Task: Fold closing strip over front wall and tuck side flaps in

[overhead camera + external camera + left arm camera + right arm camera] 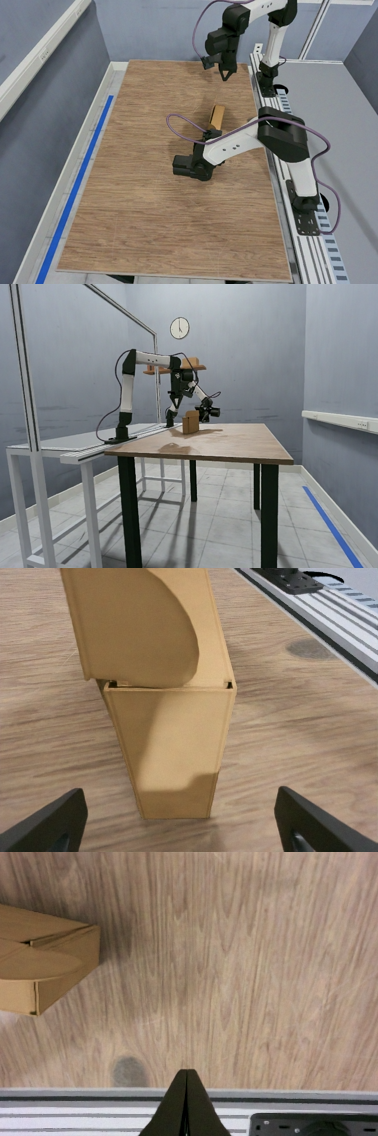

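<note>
The cardboard box stands upright on a narrow side, not on a largest face. In the left wrist view its end wall faces my left gripper. A flap with a rounded edge sticks up above the box's top, not tucked in; small dark slots show at the top corners. A dark gap runs along one long edge in the top view. My left gripper is open, with no box wall between its fingertips. My right gripper is shut and empty, away from the box.
The wooden table carries the box near the rail that bears both arm bases. The left forearm hides part of the box's near end in the top view. A shelf with boxes is on the back wall.
</note>
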`<state>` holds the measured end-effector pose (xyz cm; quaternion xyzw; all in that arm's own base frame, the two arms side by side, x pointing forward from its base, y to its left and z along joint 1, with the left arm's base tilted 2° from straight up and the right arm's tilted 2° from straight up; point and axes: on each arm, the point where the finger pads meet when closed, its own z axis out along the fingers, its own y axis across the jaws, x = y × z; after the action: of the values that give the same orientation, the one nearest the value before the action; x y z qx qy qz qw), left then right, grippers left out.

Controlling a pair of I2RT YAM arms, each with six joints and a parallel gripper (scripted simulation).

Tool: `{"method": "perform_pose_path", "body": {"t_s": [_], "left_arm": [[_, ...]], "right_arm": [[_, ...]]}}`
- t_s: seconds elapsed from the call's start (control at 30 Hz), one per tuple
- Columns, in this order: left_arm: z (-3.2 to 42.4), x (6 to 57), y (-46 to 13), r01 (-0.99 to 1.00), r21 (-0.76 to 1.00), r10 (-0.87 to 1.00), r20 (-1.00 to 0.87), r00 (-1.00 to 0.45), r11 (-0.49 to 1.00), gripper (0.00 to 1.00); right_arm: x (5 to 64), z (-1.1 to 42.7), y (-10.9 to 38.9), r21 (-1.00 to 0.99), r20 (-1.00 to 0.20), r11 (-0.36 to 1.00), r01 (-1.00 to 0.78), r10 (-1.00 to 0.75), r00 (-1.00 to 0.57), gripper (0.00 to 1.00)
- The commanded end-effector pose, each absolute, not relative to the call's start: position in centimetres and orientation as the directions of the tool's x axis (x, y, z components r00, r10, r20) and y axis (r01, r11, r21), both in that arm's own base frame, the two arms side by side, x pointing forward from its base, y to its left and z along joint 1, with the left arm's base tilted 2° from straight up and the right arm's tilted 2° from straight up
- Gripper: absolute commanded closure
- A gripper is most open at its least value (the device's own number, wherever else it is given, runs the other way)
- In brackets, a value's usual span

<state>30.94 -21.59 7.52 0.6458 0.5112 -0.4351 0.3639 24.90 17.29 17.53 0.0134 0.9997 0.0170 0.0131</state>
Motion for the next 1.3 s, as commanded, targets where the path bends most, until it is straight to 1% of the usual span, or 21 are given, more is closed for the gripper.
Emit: {"method": "perform_pose_path", "body": {"t_s": [0.0,1.27], "left_arm": [[8.9,31.0,-22.2,0.975,0.070,0.327,-0.935,0.139,-0.212,0.20],[8.1,30.6,-24.1,0.975,0.071,0.331,-0.933,0.140,-0.212,0.20]], "right_arm": [[24.9,18.0,17.2,0.040,-0.037,0.999,0.031,0.033,-0.999,0.99],[24.9,18.0,17.2,0.040,-0.037,0.999,0.031,0.033,-0.999,0.99]]}}
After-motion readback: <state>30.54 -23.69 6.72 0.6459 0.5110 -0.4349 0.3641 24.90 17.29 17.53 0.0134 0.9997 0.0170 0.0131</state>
